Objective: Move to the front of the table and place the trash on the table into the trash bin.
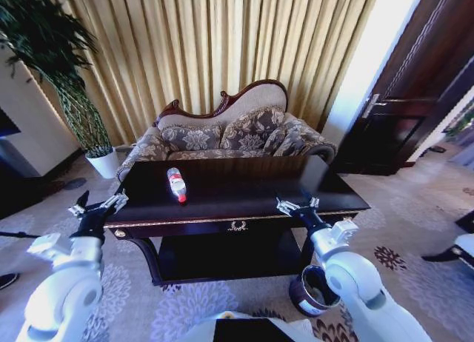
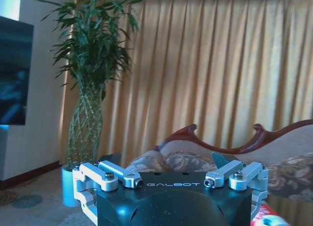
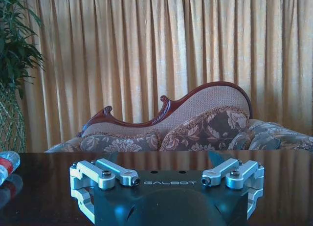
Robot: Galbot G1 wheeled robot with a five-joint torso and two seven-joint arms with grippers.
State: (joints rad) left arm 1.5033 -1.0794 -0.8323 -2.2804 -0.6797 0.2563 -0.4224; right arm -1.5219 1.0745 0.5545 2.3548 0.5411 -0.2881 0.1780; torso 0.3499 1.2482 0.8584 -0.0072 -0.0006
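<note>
A clear plastic bottle [image 1: 176, 184] with a red label and red cap lies on its side on the glossy dark-brown bench [image 1: 244, 185], left of centre in the head view, its capped end pointing toward the front edge. No other litter can be made out on the bench top. The bench fills the middle of the frame, with a gold emblem [image 1: 238, 226] on its front drawer, curved legs and a lower shelf. The left claw [image 1: 98, 206] hovers at the bench's front left corner, in the lower left of the frame, its fingers spread open and empty; the bottle lies up and to the right of it, near but apart. The right claw [image 1: 298, 205] hovers over the front edge right of centre, also open and empty, with the bottle well apart to its left. In the right wrist view the bottle [image 3: 7, 166] shows at the left edge, resting on the dark top. The small round dark trash bin [image 1: 314, 290] stands on the patterned carpet at the lower right, beside the bench's right front leg and partly behind the right arm. A floral sofa [image 1: 229, 135] sits behind the bench before gold curtains [image 1: 222, 46].
</note>
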